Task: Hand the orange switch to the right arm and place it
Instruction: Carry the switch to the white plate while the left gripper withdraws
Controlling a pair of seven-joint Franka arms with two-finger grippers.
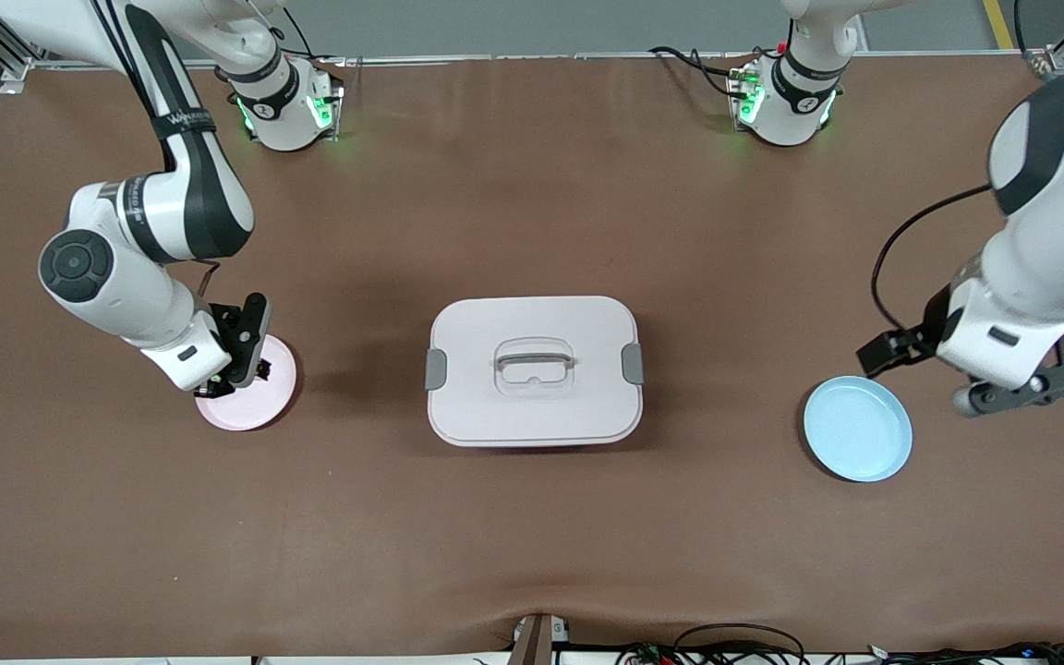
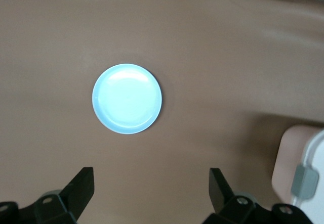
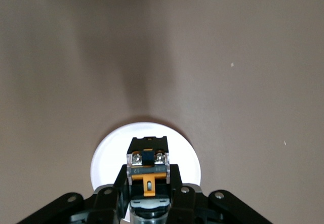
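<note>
The big brown surface [image 1: 532, 536] is carrying everything. In its middle a pale pink plastic box with a clear handle and grey clips [image 1: 534, 369] is sitting with its lid on.

The big white right arm [image 1: 139, 249] is reaching down at its own end of the surface. The left arm is moving at the other end.

Near the left arm's end, a round light blue plate [image 1: 857, 428] is lying with nothing on it. The left pincer [image 2: 152, 191] is hanging over the bare surface just beside that plate, with its fingers spread wide apart and nothing between them.

Near the right arm's end, a round pale pink plate [image 1: 255, 402] is lying under the right pincer [image 1: 250, 369]. This pincer is squeezing tight on the tiny black boxy switch with an orange top [image 3: 148, 168], and is holding it high over the pink plate. The switch is not touching the plate.

The switch is looking very small and light, so it is easy to lift. It is looking hard and stiff, not squishy. Its sides are looking smooth, so it could slip or twist if the squeeze is weak. The little shiny screws and clear bits on top could be easy to break. The best place to hold it is by its two flat black sides, low on the body, the way the right pincer is doing.
</note>
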